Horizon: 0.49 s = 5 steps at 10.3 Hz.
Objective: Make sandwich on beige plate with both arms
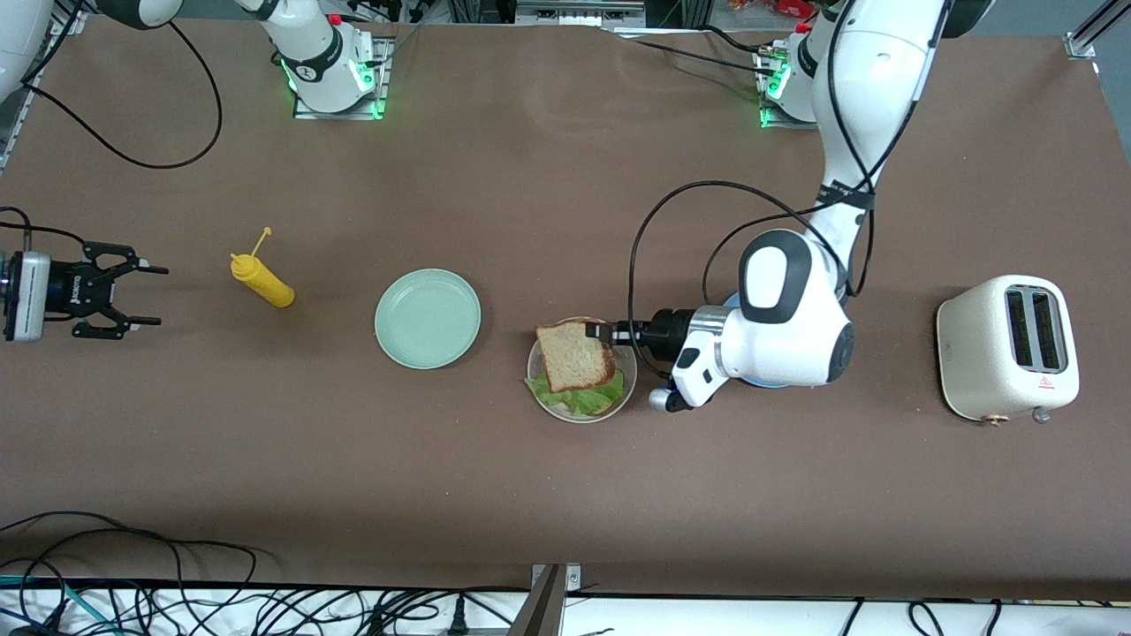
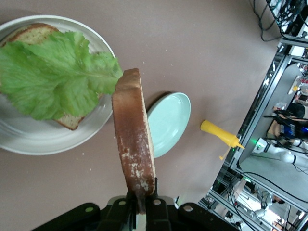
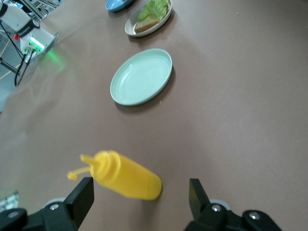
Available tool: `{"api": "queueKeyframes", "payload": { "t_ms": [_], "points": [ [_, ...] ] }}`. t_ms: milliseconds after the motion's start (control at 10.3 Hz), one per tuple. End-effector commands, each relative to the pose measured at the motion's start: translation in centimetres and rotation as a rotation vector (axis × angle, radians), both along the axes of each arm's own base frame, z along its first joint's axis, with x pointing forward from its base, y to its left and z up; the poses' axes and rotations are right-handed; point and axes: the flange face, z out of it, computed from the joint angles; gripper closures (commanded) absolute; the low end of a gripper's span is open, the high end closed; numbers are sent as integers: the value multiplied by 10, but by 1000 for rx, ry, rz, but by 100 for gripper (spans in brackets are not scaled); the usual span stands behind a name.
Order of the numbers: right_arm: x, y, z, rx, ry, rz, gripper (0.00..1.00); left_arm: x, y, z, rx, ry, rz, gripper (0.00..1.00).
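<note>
Nearest the front camera you have the beige plate (image 1: 629,389), in the middle of the tabletop (image 1: 530,495). On it lies a bread slice (image 2: 33,33) with a lettuce leaf (image 1: 574,397) spread over it; the leaf's ruffled edge shows at the plate's camera-side rim.

Your left end effector (image 1: 603,332) is clenched on the top slice (image 1: 574,355), gripping it by one edge over the plate. In the left wrist view that slice (image 2: 134,139) stands on edge in the fingers, crust toward the lens, above the leaf and not flat on it.

Just beside the beige plate, toward the left arm's end, a blue plate (image 1: 760,382) is almost wholly hidden under the left arm's wrist; only slivers of its rim show. Well apart, at that end of the tabletop, sits a white toaster (image 1: 1007,346) with its two slots up.

Toward the right arm's end, near the beige plate but apart from it, lies a mint-green plate (image 1: 428,318). Next comes a yellow squeeze bottle (image 1: 261,279), standing upright.

Your right end effector (image 1: 141,296) waits at the edge of the tabletop, its fingers spread wide and holding nothing. In its wrist view the bottle (image 3: 126,181) stands just ahead of the fingers (image 3: 82,199).

Loose cables (image 1: 132,592) run along the tabletop's camera-side edge.
</note>
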Motion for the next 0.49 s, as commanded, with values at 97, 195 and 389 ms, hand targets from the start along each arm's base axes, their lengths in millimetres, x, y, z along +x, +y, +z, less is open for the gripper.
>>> {"api": "queueKeyframes", "payload": {
  "t_ms": [97, 195, 389],
  "points": [
    [22, 18, 45, -54, 84, -44, 11, 6, -3, -25, -29, -8, 10, 100],
    [30, 25, 58, -72, 100, -76, 11, 5, -2, -31, -39, -17, 1, 100],
    [43, 52, 84, -109, 138, -123, 11, 5, -2, -40, -35, -18, -8, 100]
  ]
}}
